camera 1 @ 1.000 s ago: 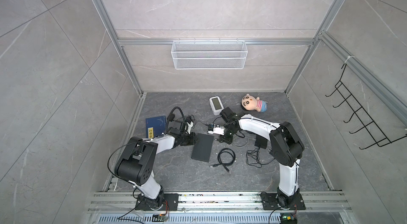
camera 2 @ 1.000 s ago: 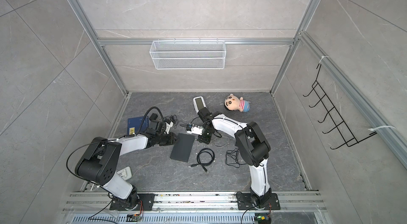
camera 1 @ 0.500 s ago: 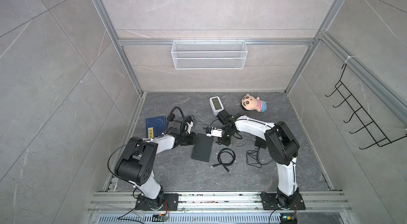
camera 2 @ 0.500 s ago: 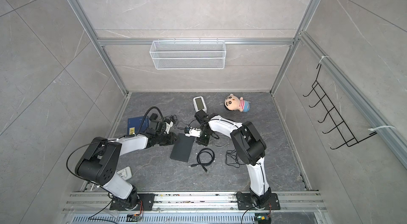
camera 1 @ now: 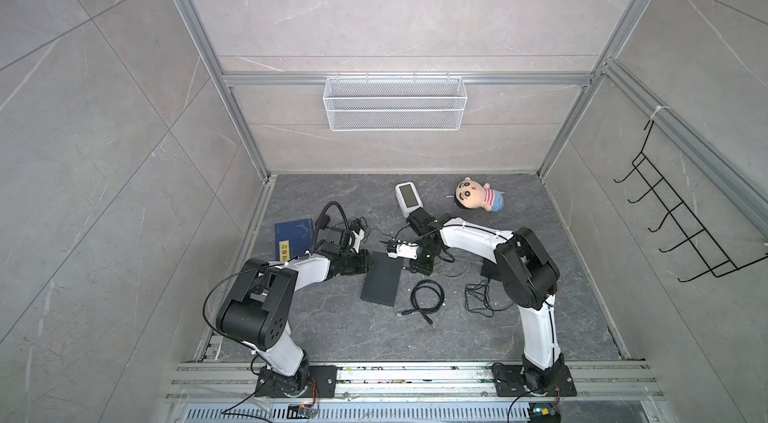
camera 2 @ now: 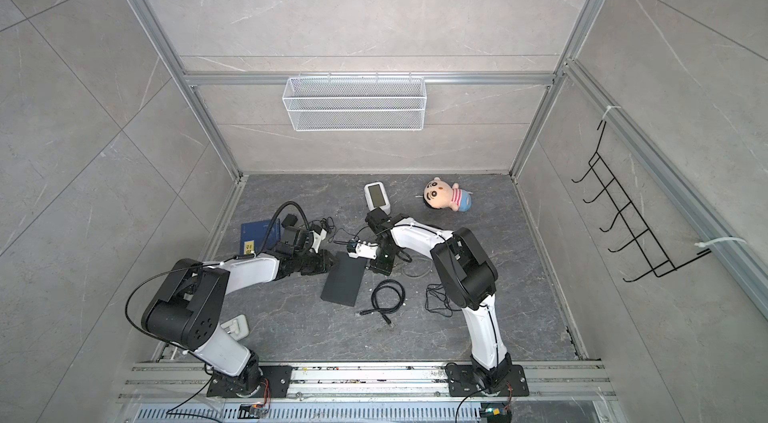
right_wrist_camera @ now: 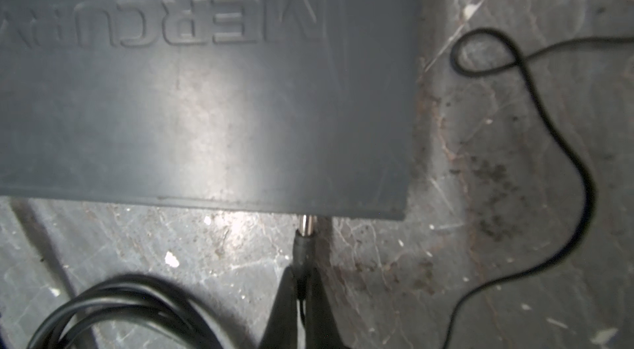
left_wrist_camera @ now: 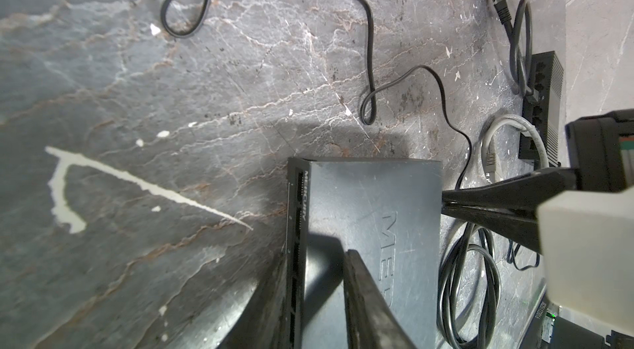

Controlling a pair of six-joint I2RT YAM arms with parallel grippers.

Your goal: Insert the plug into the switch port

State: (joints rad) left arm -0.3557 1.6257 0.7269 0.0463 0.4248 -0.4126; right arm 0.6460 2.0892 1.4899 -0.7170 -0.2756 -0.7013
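The black Mercury switch lies flat on the dark floor. My left gripper is shut on its ported front edge, with one finger on top of the case. My right gripper is shut on the black barrel plug. The plug's metal tip meets the switch's rear edge near a corner. How far in it sits is hidden under that edge. The left wrist view shows the right gripper's fingers touching that rear edge.
A coiled black cable and a thin cord lie right of the switch. A second small black switch with a grey network cable sits beyond. A blue book, white device and doll lie farther back.
My right gripper has moved left with the plug, up to the switch's rear edge. The left gripper and the switch have stayed put.
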